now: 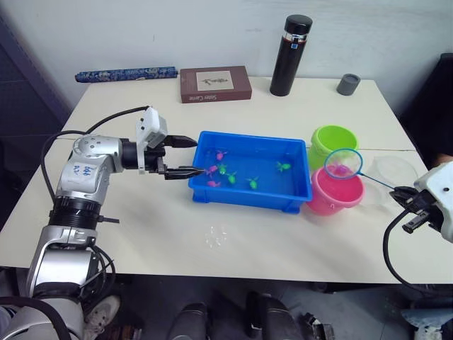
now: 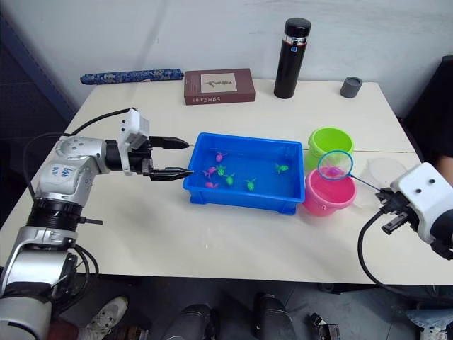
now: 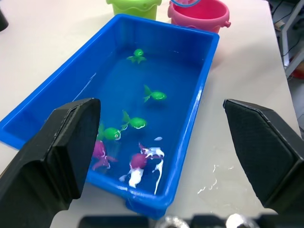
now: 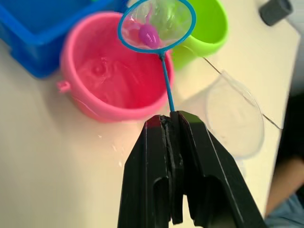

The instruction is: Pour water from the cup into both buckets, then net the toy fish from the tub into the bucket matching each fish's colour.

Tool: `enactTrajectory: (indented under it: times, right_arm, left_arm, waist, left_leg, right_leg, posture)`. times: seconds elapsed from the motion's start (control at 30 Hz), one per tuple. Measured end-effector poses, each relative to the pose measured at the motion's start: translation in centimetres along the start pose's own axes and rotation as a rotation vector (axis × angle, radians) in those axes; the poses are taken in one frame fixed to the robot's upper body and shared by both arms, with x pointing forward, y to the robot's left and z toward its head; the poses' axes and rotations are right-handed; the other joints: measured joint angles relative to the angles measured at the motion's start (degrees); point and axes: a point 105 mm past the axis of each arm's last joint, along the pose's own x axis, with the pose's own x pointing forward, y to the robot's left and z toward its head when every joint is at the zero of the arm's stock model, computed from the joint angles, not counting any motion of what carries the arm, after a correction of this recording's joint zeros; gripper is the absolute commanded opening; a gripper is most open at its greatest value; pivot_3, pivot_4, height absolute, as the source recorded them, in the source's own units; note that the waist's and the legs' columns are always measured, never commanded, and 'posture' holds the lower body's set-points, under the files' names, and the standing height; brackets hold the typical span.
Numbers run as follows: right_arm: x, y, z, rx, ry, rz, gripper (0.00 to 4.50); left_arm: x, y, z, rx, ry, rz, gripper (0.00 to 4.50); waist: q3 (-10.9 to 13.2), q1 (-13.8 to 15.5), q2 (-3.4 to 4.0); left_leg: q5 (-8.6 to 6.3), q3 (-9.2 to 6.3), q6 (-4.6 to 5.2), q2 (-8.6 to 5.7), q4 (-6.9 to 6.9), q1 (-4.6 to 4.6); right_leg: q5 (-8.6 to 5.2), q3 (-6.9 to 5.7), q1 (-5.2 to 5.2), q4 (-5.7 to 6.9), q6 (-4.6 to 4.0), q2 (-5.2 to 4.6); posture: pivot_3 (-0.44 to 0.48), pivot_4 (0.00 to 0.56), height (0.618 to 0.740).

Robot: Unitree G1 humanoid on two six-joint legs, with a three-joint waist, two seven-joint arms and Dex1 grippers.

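Holding the net [image 4: 156, 24] by its stick, right gripper [image 4: 172, 121] clenched on it, hoop hovering over the pink bucket [image 4: 102, 83] with a pink fish [image 4: 148, 34] inside, ready to tip in. Left gripper [image 1: 185, 156] released, fingers straddling the tub [image 1: 297, 195] end, not touching it. Remaining fish [image 3: 137, 122] float in the tub; green bucket [image 1: 333, 140] just behind pink.

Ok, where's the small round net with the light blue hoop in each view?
Left eye: net above pink plastic bucket.
Right eye: net over the same bucket.
Left wrist: hoop edge at the bucket.
Right wrist: net, pink fish inside.
Shared landmark: pink bucket.
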Motion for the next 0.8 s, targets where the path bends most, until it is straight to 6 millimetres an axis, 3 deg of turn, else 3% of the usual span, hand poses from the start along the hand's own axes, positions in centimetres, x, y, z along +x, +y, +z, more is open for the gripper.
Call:
enactTrajectory:
  times: [0.27,0.57,0.8]
  right_arm:
    - [-0.4,0.2,0.2,-0.281,-0.069,-0.135,0.00]
    - [-0.8,0.9,-2.2,-0.596,-0.024,-0.165,0.00]
    - [-0.7,0.8,-2.1,-0.781,-0.065,-0.209,0.00]
  left_arm:
    - [0.3,0.1,-0.3,0.006,0.005,-0.019,4.46]
    - [0.2,0.1,-0.3,0.013,0.006,-0.019,4.46]
    - [0.1,0.0,-0.6,0.005,0.008,-0.018,4.46]
  waist:
    - [0.0,-0.2,0.00]
    - [0.0,-0.1,0.00]
    - [0.0,-0.2,0.00]
  left_leg:
    - [0.00,0.06,0.00,0.03,0.00,0.05]
    - [0.01,0.08,0.01,0.02,0.01,0.06]
    - [0.01,0.09,0.01,0.03,0.01,0.08]
  right_leg:
    - [0.00,0.07,0.00,0.03,0.00,0.09]
    - [0.01,0.13,0.03,0.01,0.03,0.11]
    - [0.01,0.15,0.03,0.02,0.02,0.13]
  posture:
    - [0.000,0.150,0.740]
    - [0.000,0.150,0.740]
    - [0.000,0.150,0.740]
